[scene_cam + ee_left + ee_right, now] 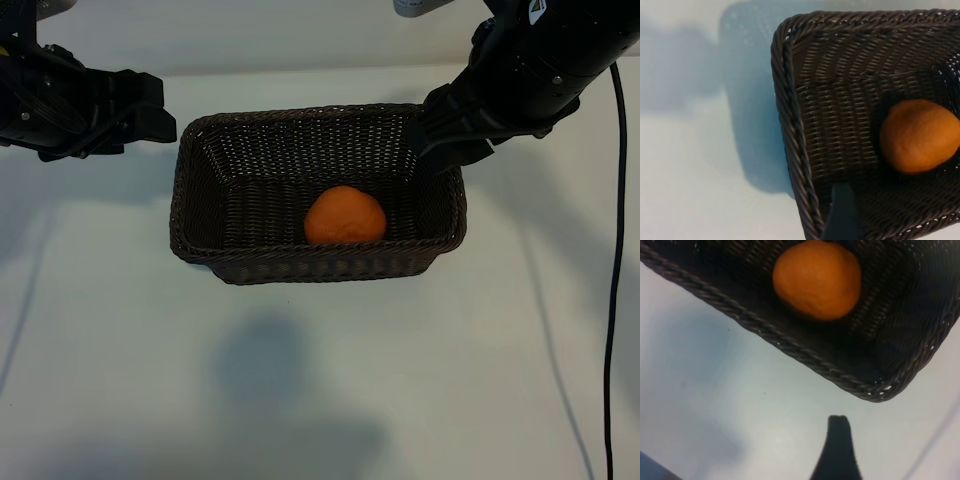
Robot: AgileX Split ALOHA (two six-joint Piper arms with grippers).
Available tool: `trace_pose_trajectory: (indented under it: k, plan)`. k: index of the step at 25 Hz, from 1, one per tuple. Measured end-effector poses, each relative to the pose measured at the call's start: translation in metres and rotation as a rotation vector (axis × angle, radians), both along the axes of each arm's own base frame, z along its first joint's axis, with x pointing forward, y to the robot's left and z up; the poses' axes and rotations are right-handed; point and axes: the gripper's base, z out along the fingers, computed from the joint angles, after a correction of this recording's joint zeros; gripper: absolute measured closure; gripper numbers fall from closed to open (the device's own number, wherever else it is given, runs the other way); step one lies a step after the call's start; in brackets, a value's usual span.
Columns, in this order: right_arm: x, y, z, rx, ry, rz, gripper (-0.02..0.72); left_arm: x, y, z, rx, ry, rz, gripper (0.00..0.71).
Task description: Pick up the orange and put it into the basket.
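The orange (344, 216) lies loose on the floor of the dark brown wicker basket (300, 268), near its front wall, with nothing touching it. My left gripper (163, 117) hovers just outside the basket's left end, open and empty. In the left wrist view one of its fingers (842, 212) shows over the basket's rim (790, 125), with the orange (919, 136) farther in. My right gripper (442, 142) hangs above the basket's back right corner, open and empty. Its one visible finger (838, 440) is over bare table, beside the basket's rim (765, 332) and the orange (817, 279).
The basket stands in the middle of a white table (320, 400). A black cable (612, 300) hangs down the right side. Both arms' dark bodies reach in from the upper corners.
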Motion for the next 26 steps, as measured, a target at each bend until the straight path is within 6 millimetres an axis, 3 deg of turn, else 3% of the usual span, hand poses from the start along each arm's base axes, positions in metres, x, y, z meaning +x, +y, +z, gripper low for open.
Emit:
trace_pose_trajectory:
  k: [17, 26]
  plan:
    - [-0.0001, 0.0002, 0.0, 0.002, 0.001, 0.0, 0.288, 0.0, 0.0, 0.0, 0.0, 0.0, -0.001, 0.121]
    - [-0.0001, 0.0002, 0.0, 0.003, 0.001, 0.0, 0.311, 0.0, 0.0, 0.0, 0.0, 0.0, -0.001, 0.122]
